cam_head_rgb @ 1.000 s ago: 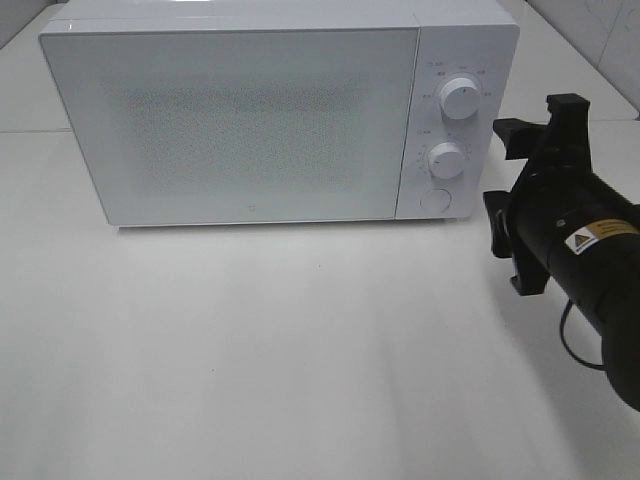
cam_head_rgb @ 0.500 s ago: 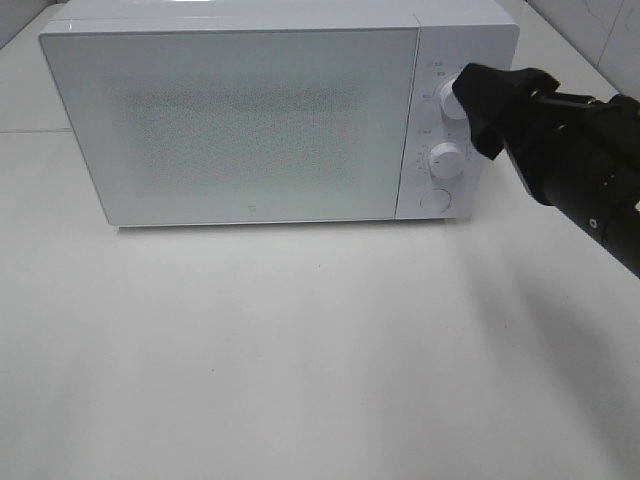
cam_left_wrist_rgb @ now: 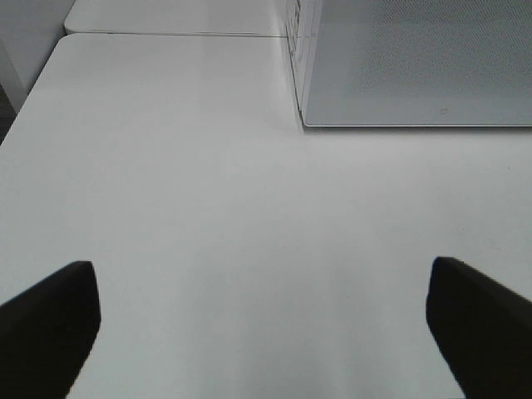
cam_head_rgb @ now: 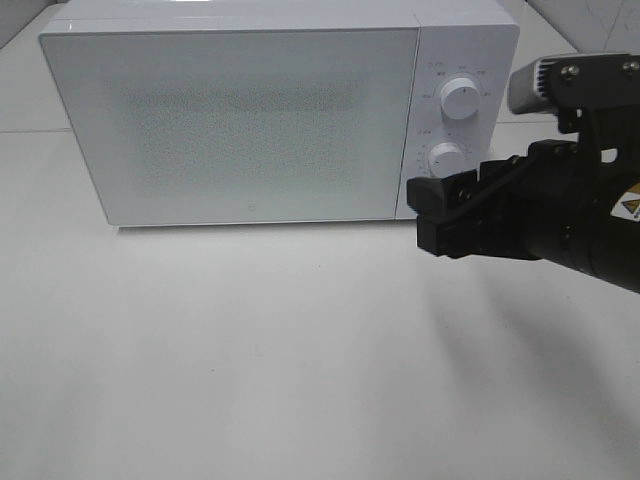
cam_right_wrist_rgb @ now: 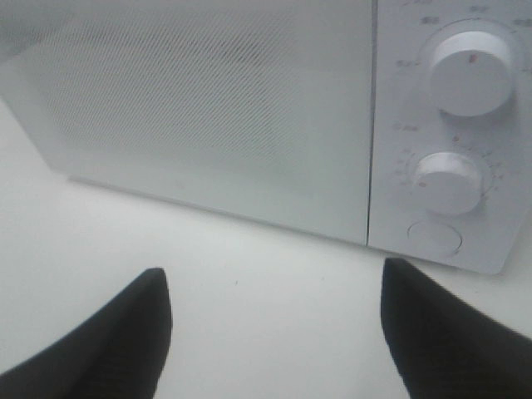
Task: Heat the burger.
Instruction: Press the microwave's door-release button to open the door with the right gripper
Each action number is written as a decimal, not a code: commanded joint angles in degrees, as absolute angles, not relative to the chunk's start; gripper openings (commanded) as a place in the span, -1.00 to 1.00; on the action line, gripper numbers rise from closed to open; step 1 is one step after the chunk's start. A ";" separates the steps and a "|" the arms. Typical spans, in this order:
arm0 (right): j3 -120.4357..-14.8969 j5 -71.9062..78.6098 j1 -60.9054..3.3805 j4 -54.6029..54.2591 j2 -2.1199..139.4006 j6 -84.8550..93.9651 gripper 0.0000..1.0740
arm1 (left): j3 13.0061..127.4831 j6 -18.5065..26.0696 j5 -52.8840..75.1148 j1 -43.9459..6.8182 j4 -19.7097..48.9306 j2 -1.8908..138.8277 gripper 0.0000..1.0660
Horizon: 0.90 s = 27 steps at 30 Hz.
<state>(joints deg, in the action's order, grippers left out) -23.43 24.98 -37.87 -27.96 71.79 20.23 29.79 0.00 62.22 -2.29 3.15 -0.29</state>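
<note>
A boxy white microwave with a speckled, frosted door (shut, nothing visible through it) and two round ribbed knobs sits on the smooth white table. The burger shows nowhere. The right gripper hangs spread near the lower knob; the left gripper gapes empty.

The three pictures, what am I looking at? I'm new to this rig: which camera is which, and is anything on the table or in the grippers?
The wide picture comes from a high camera off the arms. It shows a white microwave, door shut, on a white table, with the right gripper in front of its round button. The other two pictures come from cameras on each wrist, so the dark shapes at their edges are gripper fingers. The left gripper and right gripper are both open and hold nothing. No burger shows in any picture.
</note>
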 commanded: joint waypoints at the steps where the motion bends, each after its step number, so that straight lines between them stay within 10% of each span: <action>1: -26.81 13.58 -37.93 -26.53 71.22 26.87 0.31 | 29.56 0.00 61.42 -2.64 3.32 -1.20 0.89; 11: -33.06 -5.33 -36.84 -11.46 71.22 13.12 0.31 | 29.56 0.00 61.42 -2.64 3.32 -1.20 0.89; 27: -41.14 -33.86 -12.72 3.32 71.22 -12.32 0.60 | 29.56 0.00 61.42 -2.64 3.32 -1.20 0.89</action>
